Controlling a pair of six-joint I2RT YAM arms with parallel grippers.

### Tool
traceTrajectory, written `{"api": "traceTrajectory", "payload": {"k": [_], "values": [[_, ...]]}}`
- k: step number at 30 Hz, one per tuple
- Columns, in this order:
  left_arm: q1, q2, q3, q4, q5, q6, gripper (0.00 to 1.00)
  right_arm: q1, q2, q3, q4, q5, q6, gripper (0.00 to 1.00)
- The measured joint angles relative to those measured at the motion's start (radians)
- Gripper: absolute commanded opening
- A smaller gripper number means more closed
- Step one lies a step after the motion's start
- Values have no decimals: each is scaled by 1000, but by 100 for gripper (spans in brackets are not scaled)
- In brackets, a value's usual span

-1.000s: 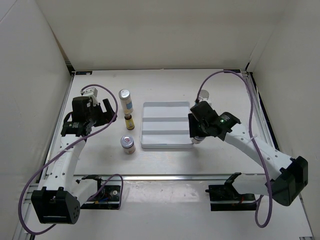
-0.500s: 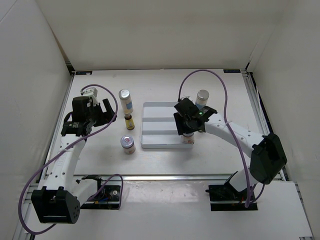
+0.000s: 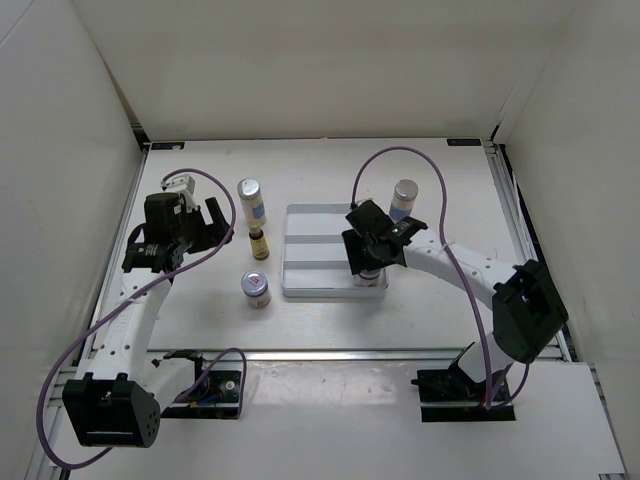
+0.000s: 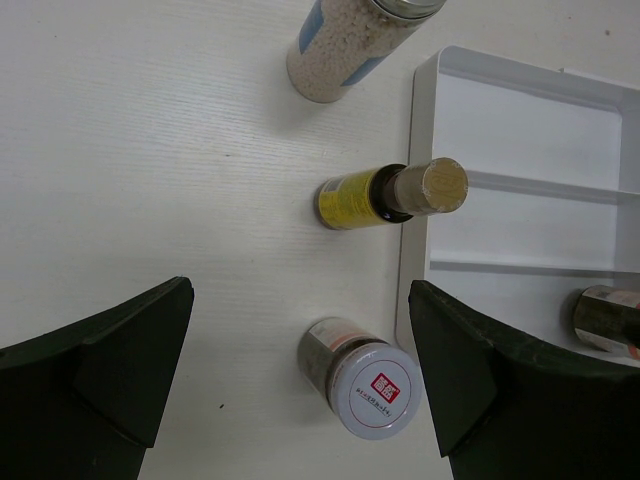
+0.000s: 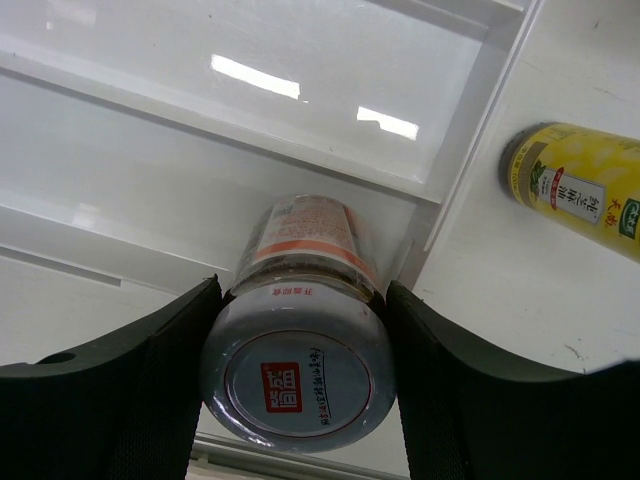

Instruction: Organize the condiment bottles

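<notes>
Room: plain white walls close in a white worktop (image 3: pixel 330 170) on three sides.
Tray: a white three-compartment tray (image 3: pixel 315 222) lies mid-worktop.
Left group: a tall white bottle (image 3: pixel 249 199), a slim yellow bottle (image 3: pixel 258 243) and a squat jar (image 3: pixel 257 289) stand in a row just left of the tray, apart from one another.
Right group: a second tall white bottle (image 3: pixel 403 198) stands just beyond the tray's far right corner. A second yellow bottle (image 5: pixel 575 190) is just outside the tray's right wall.
Gripped jar: the second squat jar (image 5: pixel 298 330), red-marked on its lid, is in the tray's near compartment at its right end. Whether its base touches the floor I cannot tell.
Change: a second ago the right hand (image 5: pixel 298 300) and its jar were just off the tray's right edge. Now they are over the near right corner, and the elbow has swung inward. The left arm and left group have not moved.
Left arm: the left hand (image 4: pixel 300 292) faces the left group, fingers wide apart, empty.
Right arm: it reaches leftward from its elbow, hand pointing down, fingers clamped on the jar's sides.
</notes>
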Motion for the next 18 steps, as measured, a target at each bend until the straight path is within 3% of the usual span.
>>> {"api": "traceTrajectory", "payload": {"k": [8,9,10,18], "values": [[-1,7,0,0,1,-1,100,0,6,-10,1,13,16,87],[-2,6,0,0,2,-1,100,1,5,-9,-5,19,17,87],[-5,0,0,-1,2,-2,100,3,2,-5,-17,27,16,100],[-85,-156,-26,13,39,-10,100,50,-130,97,-97,119,-16,100]]}}
